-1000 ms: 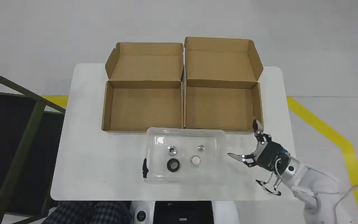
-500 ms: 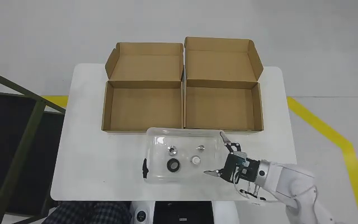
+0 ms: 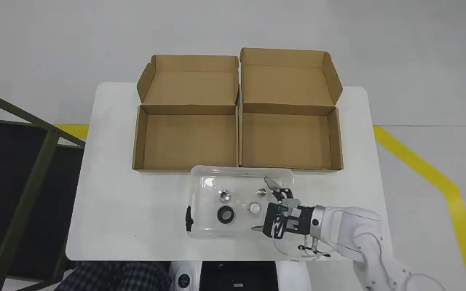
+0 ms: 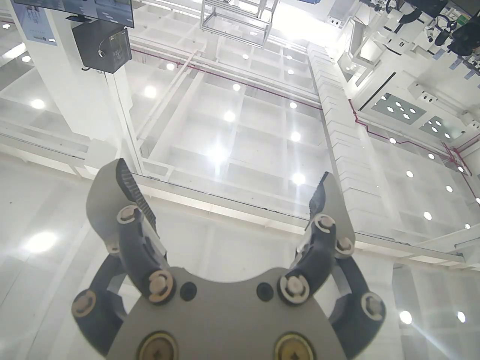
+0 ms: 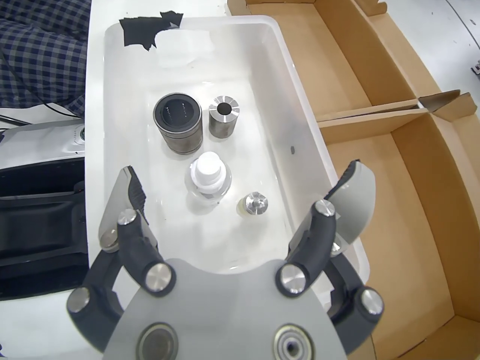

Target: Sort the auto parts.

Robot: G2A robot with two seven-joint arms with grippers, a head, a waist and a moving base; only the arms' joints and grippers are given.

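Right gripper [image 5: 242, 172] hangs over the near end of the tub [image 5: 296, 87], jaws spread wide and nothing in them. My guess is it's open like that so it can drop straight around a part.

Closest to it is the small stud [image 5: 254, 204], just ahead and a bit toward the box-side finger. The white plug [image 5: 208, 174] sits right beside the stud, more or less centred between the fingers. Past those, the black bearing [image 5: 178, 121] and steel bushing [image 5: 224, 116] stand side by side, nearly touching. All four are upright with gaps around them, which should make a top-down pinch easy enough.

Behind the tub on the worktop [image 3: 116, 182], the right box [image 5: 423, 196] and left box [image 5: 318, 50] sit open with flaps folded back, no parts in either, so sorting looks barely started. Having them that near keeps each carry short, I reckon.

Left gripper [image 4: 223, 174] points up at the ceiling, jaws apart, holding nothing. Looks parked out of the way.
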